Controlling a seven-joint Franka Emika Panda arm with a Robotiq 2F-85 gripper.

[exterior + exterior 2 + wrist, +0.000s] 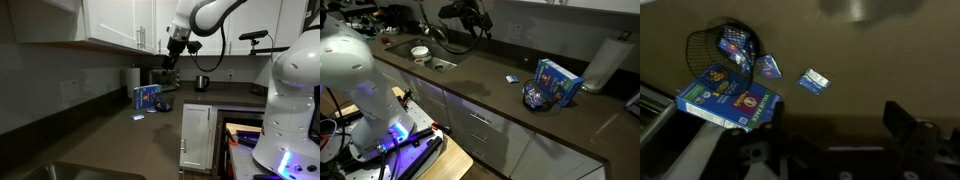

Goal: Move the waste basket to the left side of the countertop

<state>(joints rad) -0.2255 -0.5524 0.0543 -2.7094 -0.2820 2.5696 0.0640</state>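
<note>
Put progress at zero: no grasp, no lift. Find the small round dark wire-mesh waste basket (720, 45) at 10 o'clock in wrist view, standing on the long dark grey-brown worktop (120, 135), right against the flat blue cardboard box (730, 102) at its 6 o'clock. Find the black two-finger gripper (172, 58) well above, at roughly 12 o'clock of basket in an exterior view; jaws wide apart, empty.

Left to do, by judgement: descend, pinch mesh rim, carry to worktop's left side, release.

Count: one basket, one blue box, two small blue packets outside basket (one loose (815, 81) at 4 o'clock of basket, one (768, 68) just beside it). Blue contents inside basket too, number unclear. Also one small steel kettle (202, 82) and one white paper-towel roll (605, 65).
</note>
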